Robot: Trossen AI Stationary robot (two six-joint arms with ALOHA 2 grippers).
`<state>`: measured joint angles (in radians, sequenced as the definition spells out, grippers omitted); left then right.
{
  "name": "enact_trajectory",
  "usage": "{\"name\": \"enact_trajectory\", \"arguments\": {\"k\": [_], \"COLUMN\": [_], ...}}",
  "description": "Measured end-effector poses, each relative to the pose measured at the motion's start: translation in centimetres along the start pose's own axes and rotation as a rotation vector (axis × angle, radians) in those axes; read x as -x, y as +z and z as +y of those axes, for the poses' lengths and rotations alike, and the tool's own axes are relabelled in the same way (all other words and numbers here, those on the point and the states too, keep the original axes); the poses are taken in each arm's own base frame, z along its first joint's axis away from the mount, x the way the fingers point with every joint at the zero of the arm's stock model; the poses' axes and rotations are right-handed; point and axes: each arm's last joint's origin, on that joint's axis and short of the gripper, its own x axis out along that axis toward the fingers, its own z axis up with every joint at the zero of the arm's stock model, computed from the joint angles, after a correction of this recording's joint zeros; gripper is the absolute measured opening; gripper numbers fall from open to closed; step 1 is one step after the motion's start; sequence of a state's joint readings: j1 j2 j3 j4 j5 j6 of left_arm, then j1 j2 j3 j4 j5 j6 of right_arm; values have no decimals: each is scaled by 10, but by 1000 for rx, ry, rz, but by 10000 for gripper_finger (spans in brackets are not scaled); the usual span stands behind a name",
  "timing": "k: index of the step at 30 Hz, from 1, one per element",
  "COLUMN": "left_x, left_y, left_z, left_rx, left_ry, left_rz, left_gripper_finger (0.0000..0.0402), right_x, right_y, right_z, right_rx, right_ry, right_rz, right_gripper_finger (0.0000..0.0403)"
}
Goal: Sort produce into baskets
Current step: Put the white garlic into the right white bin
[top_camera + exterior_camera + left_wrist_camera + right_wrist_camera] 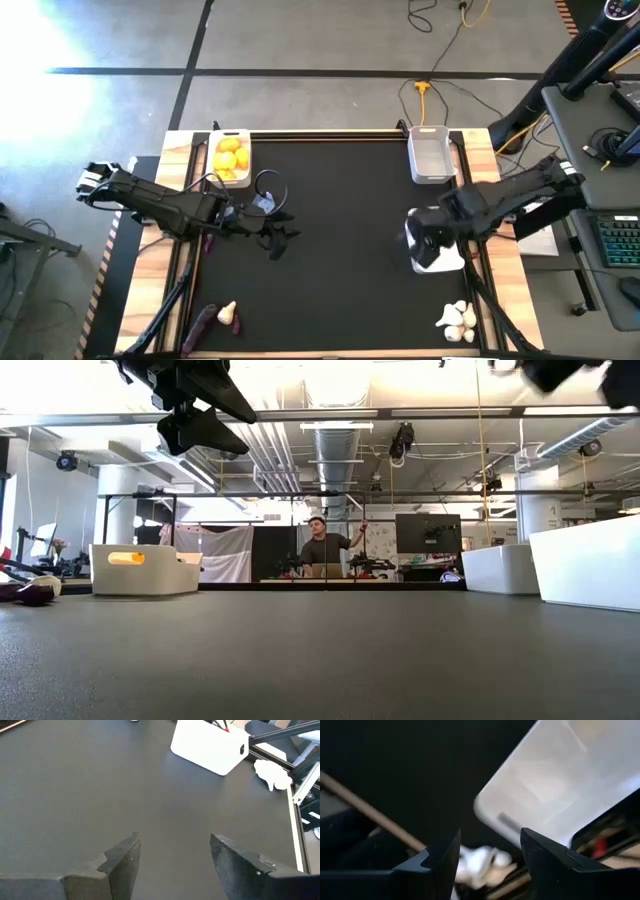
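Black mat (340,250) from above: lemons (231,157) fill the far-left basket (214,160), garlic (456,319) lies near-right, eggplant (201,324) near-left. My left gripper (172,857) hangs open over bare mat. My right gripper (487,852), open too, hovers by a white basket (560,785), probably with garlic beyond.

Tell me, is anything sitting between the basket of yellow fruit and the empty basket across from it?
No. In the high view, only bare black mat separates the yellow-fruit basket from the empty basket.

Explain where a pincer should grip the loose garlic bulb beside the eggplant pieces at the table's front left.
Probably come straight down on the garlic bulb and pinch across its round belly: it lies free on the mat, with the eggplant pieces close on both sides.
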<state>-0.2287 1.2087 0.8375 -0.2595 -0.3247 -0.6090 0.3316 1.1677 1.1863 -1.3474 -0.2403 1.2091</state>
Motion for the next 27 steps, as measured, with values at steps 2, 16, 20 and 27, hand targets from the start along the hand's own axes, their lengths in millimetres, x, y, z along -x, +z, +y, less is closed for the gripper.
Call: {"name": "enact_trajectory", "arguments": {"k": [2,16,20,27], "left_x": [0,0,0,0], "left_y": [0,8,8,8], "left_z": [0,-4,-4,-5], "left_rx": [-14,-113,-125,-122], "left_ry": [-2,-35,-34,-39], "left_rz": [-5,-80,-80,-88], "left_gripper_finger": [223,223,223,223], "right_x": [-2,-111,-137,-172], "right_y": [-16,-96,-106,-114], "right_z": [15,76,90,103], "right_rx": [16,60,1,-39], "right_ry": [-8,-290,-300,-263], "right_rz": [22,393,465,477], "right_gripper_finger": [201,256,296,308]}}
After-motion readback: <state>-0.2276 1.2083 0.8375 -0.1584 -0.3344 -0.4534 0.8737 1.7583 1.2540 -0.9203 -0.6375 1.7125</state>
